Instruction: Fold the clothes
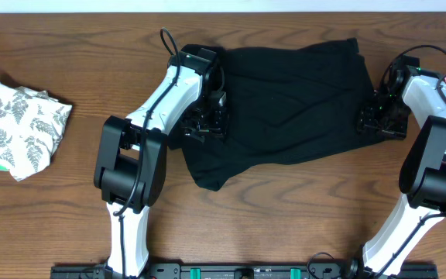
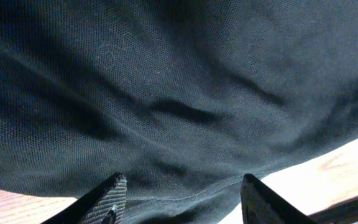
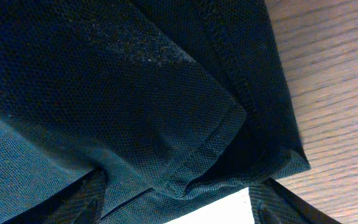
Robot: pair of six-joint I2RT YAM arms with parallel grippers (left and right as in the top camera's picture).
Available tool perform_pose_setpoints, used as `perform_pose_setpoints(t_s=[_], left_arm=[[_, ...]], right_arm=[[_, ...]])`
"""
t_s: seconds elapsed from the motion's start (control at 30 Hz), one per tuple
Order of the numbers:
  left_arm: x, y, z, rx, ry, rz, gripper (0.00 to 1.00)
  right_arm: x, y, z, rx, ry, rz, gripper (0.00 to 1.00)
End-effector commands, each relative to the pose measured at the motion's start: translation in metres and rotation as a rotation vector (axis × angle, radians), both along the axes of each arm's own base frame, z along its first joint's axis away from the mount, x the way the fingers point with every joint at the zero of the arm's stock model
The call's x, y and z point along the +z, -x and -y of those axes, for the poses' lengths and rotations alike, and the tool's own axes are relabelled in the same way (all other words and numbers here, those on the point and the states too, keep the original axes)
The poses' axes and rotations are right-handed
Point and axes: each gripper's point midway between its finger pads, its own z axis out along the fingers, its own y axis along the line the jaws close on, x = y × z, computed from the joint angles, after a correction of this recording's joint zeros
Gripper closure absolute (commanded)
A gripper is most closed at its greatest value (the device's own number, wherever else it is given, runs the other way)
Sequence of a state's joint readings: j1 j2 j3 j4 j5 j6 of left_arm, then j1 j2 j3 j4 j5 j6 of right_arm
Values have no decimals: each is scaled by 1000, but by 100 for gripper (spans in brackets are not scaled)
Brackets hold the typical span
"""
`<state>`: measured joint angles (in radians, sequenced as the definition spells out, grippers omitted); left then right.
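The black garment point(image 1: 285, 108) is judged limp, light — best pinched at hemmed edges, where left gripper point(image 2: 184, 190) and right gripper point(image 3: 179, 200) are set, jaws spread wide.

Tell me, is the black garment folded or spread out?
Mostly spread: the black garment lies wide and rumpled on the table; right wrist view shows a corner doubled over, no neat fold.

The surface point(image 1: 285, 209) is brown wood with a dark, streaky grain running from its left edge to its right edge. A black rail point(image 1: 246, 272) with small green marks lies along its near edge. A pale strip point(image 1: 223, 5) borders the far edge.
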<state>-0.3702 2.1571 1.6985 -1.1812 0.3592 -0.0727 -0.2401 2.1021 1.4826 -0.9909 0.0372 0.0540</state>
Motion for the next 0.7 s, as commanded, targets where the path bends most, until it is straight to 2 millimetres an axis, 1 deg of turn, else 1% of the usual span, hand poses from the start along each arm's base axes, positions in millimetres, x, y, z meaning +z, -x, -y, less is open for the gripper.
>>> perform_pose_setpoints(t_s=[0.0, 0.2, 0.23, 0.33, 0.5, 0.67], left_arm=[[-6, 2, -3, -16, -13, -15, 40], [-6, 2, -3, -16, -13, -13, 40], [-6, 2, -3, -16, -13, -13, 40], [-6, 2, -3, -16, -12, -14, 40], [-6, 2, -3, -16, -13, -13, 40], [-6, 2, -3, -16, -13, -14, 40]], right_arm=[[24, -11, 1, 22, 2, 62, 27], [58, -20, 0, 64, 2, 120, 29], [60, -21, -2, 76, -5, 128, 30], [61, -23, -10, 131, -42, 137, 29], [51, -24, -17, 194, -41, 136, 29], [45, -25, -17, 196, -35, 143, 33]])
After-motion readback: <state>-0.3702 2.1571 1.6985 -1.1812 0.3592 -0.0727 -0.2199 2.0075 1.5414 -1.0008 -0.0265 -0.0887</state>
